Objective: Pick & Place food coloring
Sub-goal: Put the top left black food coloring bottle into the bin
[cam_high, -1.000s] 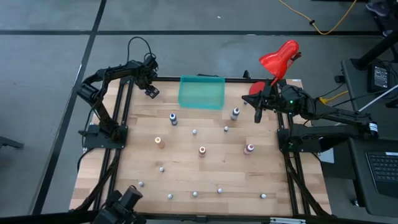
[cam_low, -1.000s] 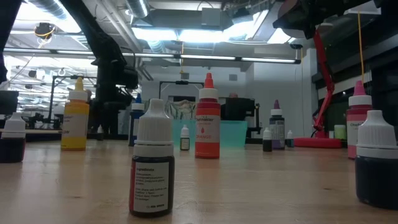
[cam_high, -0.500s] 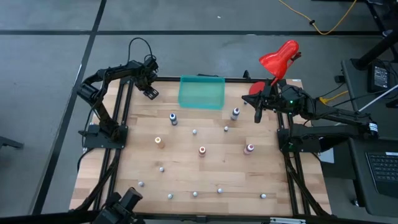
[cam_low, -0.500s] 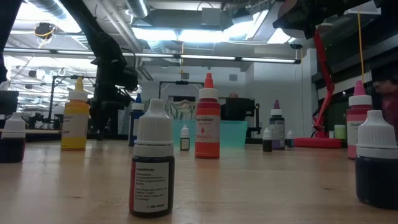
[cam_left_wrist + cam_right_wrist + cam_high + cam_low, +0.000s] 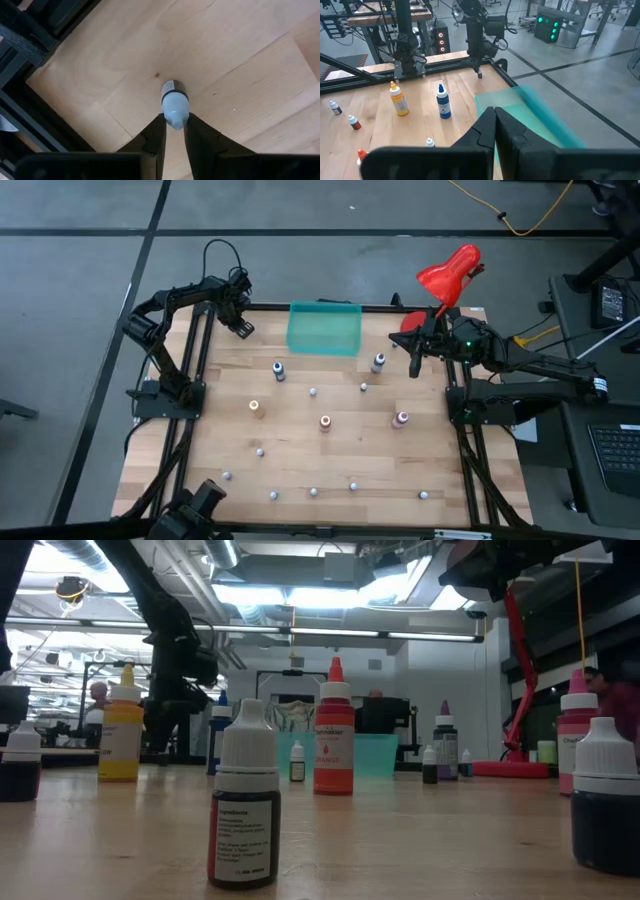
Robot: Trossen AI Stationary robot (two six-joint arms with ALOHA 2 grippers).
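Left tool (image 5: 173, 131) has closed on a small white-capped bottle (image 5: 175, 103) near the surface's (image 5: 300, 450) far left corner; right tool (image 5: 494, 120) is closed, empty, beside the green container (image 5: 324, 328).

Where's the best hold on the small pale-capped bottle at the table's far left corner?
From straight above, across its cap: the small bottle stands upright, round and alone on the table, its cap the topmost part. The left gripper is over it that way; the right gripper waits near the teal bin.
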